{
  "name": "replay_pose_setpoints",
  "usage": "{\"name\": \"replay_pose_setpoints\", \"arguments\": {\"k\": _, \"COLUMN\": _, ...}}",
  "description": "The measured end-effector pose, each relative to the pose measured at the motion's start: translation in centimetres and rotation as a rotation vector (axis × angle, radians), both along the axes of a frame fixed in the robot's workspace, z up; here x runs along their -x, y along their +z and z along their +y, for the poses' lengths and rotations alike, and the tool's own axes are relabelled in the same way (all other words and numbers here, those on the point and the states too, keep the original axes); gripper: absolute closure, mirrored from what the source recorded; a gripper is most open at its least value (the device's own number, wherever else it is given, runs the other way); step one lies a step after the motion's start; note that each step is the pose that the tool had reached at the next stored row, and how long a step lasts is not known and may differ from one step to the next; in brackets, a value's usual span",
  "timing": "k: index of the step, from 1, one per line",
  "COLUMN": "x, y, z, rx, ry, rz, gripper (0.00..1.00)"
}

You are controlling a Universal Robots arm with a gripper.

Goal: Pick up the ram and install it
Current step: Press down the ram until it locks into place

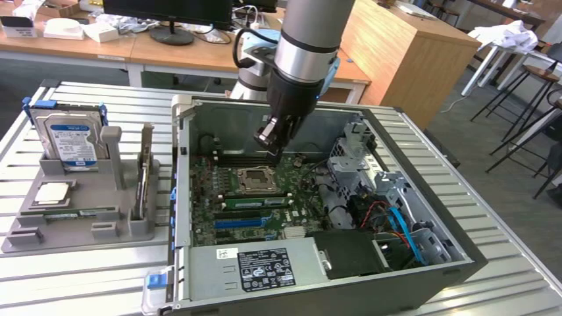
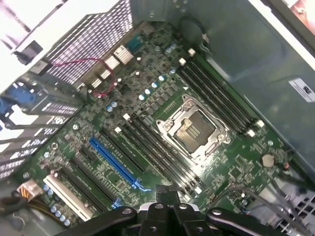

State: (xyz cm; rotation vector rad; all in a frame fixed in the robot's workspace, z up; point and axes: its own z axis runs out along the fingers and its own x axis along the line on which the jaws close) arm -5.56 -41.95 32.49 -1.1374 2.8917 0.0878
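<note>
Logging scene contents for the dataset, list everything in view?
table: 1, silver slatted, under everything
PC case: 1, black, open, centre
motherboard: 1, green, inside the case
CPU socket: 1, silver, open, mid-board
power supply: 1, grey, labelled, case's near edge
holder: 1, grey, exterior view's left
hard drive: 1, silver with blue-white label, upright in the holder
processor chip: 1, silver, flat in the holder
ram: 2, green, one flat in the holder's groove, one in a motherboard slot
monitor: 1, black, background desk
arm: 1, grey and blue, above the case
gripper: 1, black, fingers shut, over the slots in front of the socket
</note>
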Motion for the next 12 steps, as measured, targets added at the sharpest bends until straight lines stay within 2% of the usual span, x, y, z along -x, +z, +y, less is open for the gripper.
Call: {"name": "replay_pose_setpoints", "arguments": {"k": 12, "x": 0.19, "y": -0.08, "z": 0.00, "rx": 0.0000, "ry": -0.168, "rz": 0.0000, "gripper": 0.90}}
